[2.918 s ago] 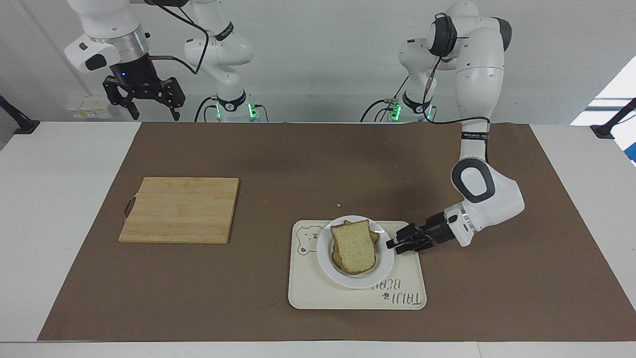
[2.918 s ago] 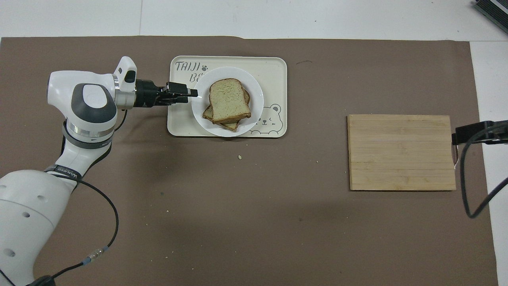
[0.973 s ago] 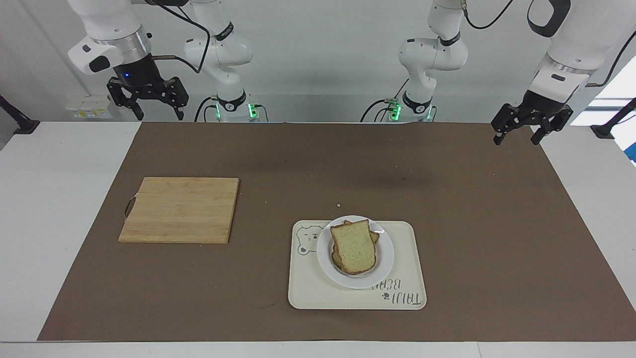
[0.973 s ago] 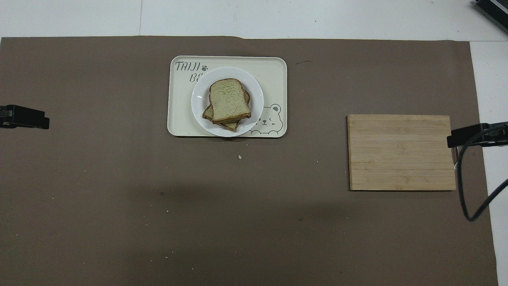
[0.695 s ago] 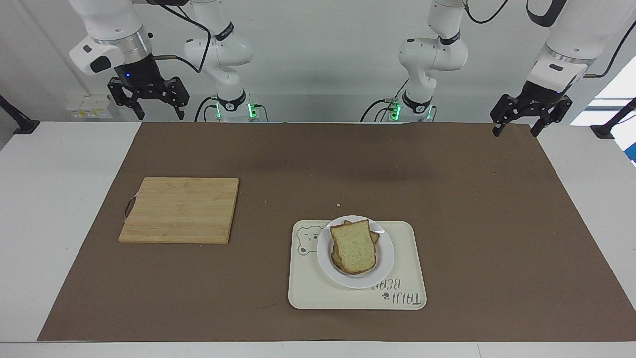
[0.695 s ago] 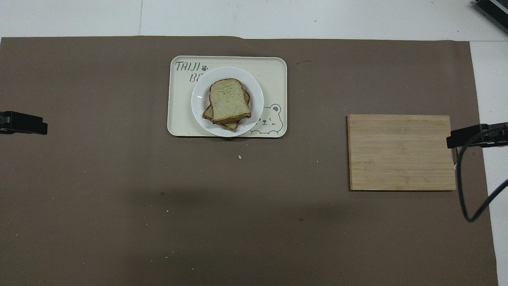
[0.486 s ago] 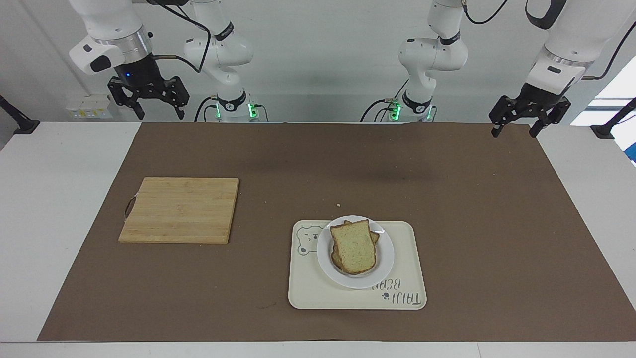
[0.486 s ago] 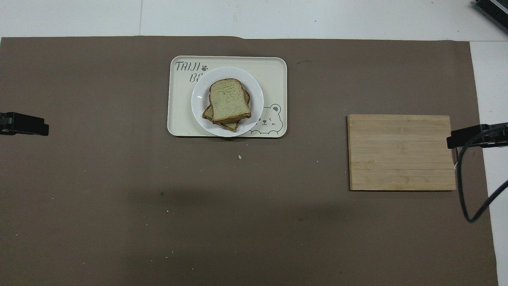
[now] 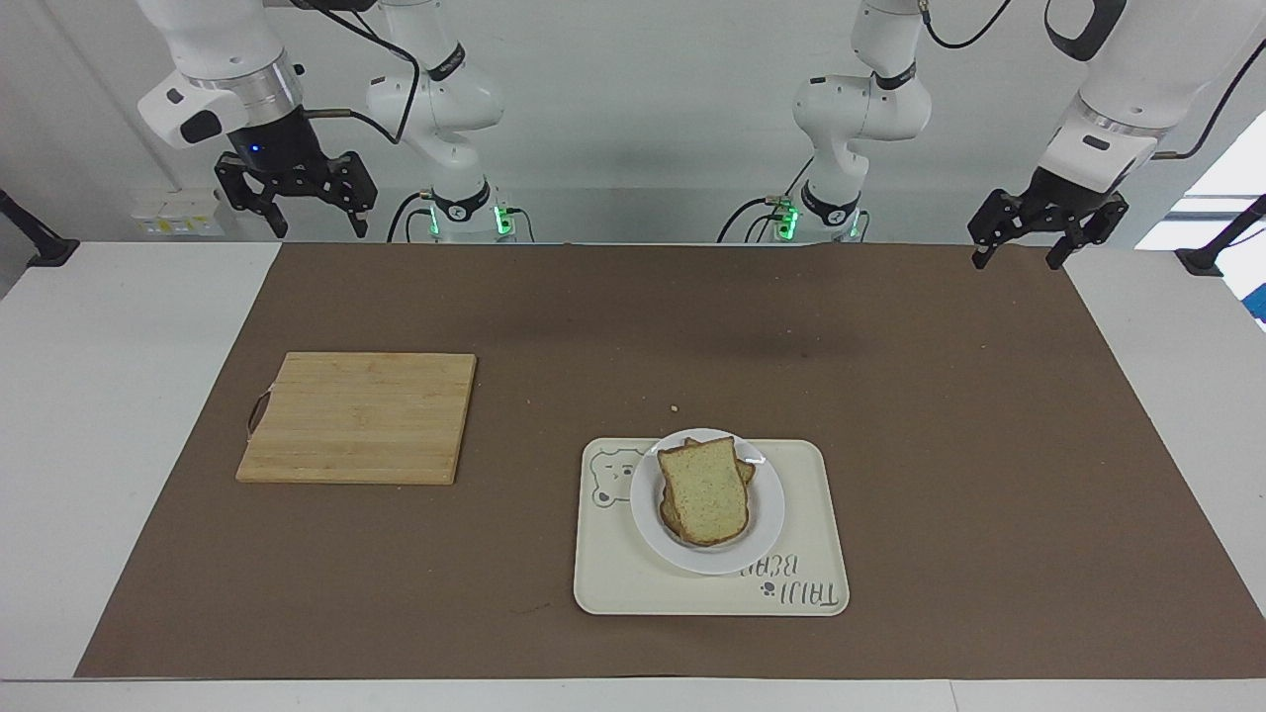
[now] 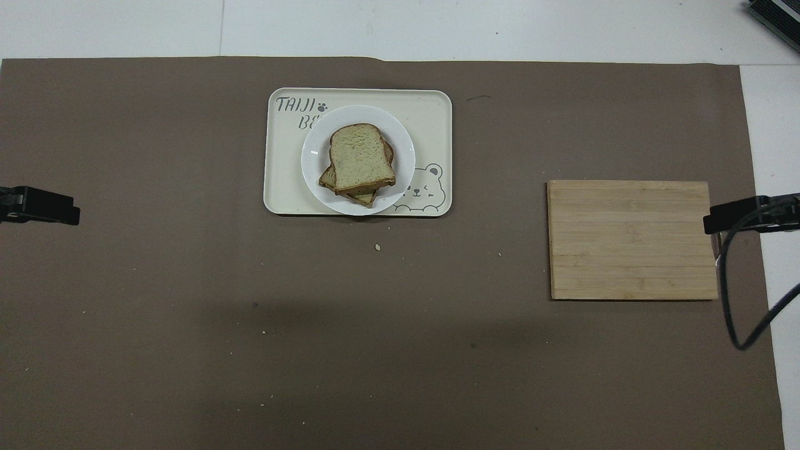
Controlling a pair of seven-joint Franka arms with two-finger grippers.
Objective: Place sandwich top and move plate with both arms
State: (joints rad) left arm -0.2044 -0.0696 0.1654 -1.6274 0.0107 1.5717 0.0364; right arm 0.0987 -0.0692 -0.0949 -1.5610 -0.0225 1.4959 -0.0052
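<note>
From my seat, scanning the facing view from its left edge, I see the right gripper (image 9: 297, 208) raised over the counter's (image 9: 119, 396) edge at the robots' end, fingers spread apart with nothing between them; that arm waits. The wooden cutting board (image 9: 358, 417) lies bare toward the right arm's end.

Next comes the tray (image 9: 613, 583), carrying the plate (image 9: 767, 524), with the sandwich top (image 9: 704, 489) already resting on the slices beneath. It sits skewed on that stack, so I judge a tilted or jerky lift of the plate could slide it off. The plate's rim is thin and low, and a poor pinch might slip or drag the tray along.

Last, the left gripper (image 9: 1024, 237) hangs over the brown mat's (image 9: 940, 445) corner, fingers apart and empty.

I can't make out what lies under the top slice. In the overhead view only the grippers' dark tips show at the edges.
</note>
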